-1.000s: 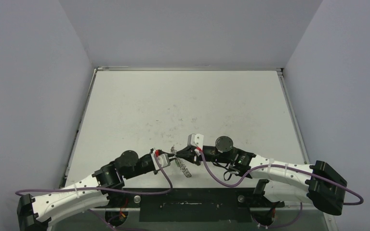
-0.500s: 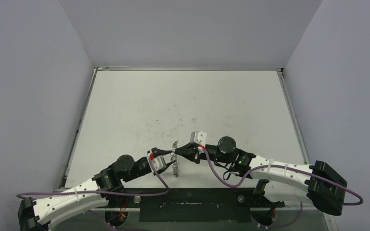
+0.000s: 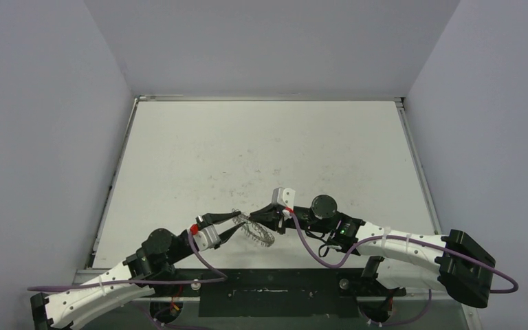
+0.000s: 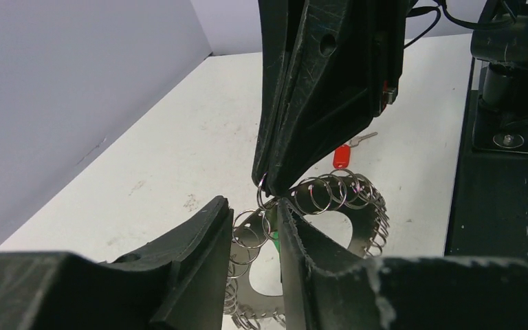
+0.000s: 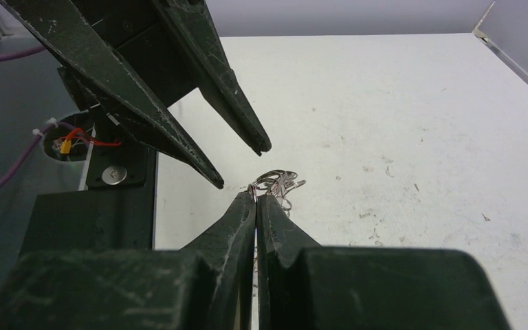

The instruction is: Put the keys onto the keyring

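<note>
The keyring (image 4: 331, 192) is held up in the air above the front part of the table (image 3: 261, 151), between the two arms. It is tilted, and no part of it rests on the surface. The red key (image 4: 342, 156) lies flat on the table just beyond the ring, loose and not threaded on anything. A sliver of green (image 4: 273, 237) shows among the small wire loops nearest the left arm. It is likely the tag of the other key, but whether it hangs from a loop or only lies against the ring is hidden. The right gripper (image 4: 269, 191) has its jaws pressed together on one wire loop at the ring's raised edge, holding it steady. The left gripper (image 4: 252, 201) faces it with its jaws apart, one on either side of the neighbouring loops, and grips nothing that I can see. My reading is that the work is still before the threading step: the ring is presented and the left arm is free. Next the left gripper most likely closes on the ring's wire loops beside the right gripper. The loops are small, so the right arm must keep the ring from swinging.
</note>
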Controlling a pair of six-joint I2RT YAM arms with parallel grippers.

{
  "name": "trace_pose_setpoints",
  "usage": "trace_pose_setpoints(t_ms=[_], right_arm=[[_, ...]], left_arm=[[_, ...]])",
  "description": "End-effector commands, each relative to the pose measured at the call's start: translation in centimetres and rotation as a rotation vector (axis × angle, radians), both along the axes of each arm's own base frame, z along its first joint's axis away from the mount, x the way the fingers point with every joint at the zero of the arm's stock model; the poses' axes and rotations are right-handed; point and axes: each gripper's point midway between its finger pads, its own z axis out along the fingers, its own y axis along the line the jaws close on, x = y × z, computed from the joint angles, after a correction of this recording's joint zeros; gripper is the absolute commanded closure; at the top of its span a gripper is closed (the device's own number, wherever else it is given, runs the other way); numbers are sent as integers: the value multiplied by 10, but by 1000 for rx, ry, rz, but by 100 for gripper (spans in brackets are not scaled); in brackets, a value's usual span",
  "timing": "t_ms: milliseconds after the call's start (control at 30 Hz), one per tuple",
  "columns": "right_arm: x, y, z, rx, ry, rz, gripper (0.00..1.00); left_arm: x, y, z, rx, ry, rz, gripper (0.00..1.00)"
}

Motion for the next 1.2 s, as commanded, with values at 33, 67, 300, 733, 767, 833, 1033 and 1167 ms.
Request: trace_pose_setpoints(t_ms=[33, 67, 300, 733, 767, 833, 1033, 1167], right_arm=[[-5, 3, 47, 143, -70, 34, 100], [-5, 3, 48, 145, -70, 38, 100], [-7, 3, 50, 150, -66, 43, 100], [-10, 2, 56, 165, -72, 56, 100], [-10, 2, 56, 166, -73, 55, 100], [-10, 2, 57, 167, -74, 58, 100], [-10, 2, 56, 165, -73, 60, 100], [-11, 3, 56, 165, -71, 64, 100]], left_arm=[[-5, -7, 19, -72, -55, -47, 76], [-6, -9, 20, -69, -57, -55, 79], [-6, -20, 17, -51, -56, -82, 83], [-1, -17, 4, 1, -28, -52, 72], [-1, -16, 4, 0, -29, -48, 72], [0, -14, 4, -1, -30, -40, 73], [0, -13, 7, -29, -35, -36, 92], [-1, -15, 8, -35, -38, -45, 91]])
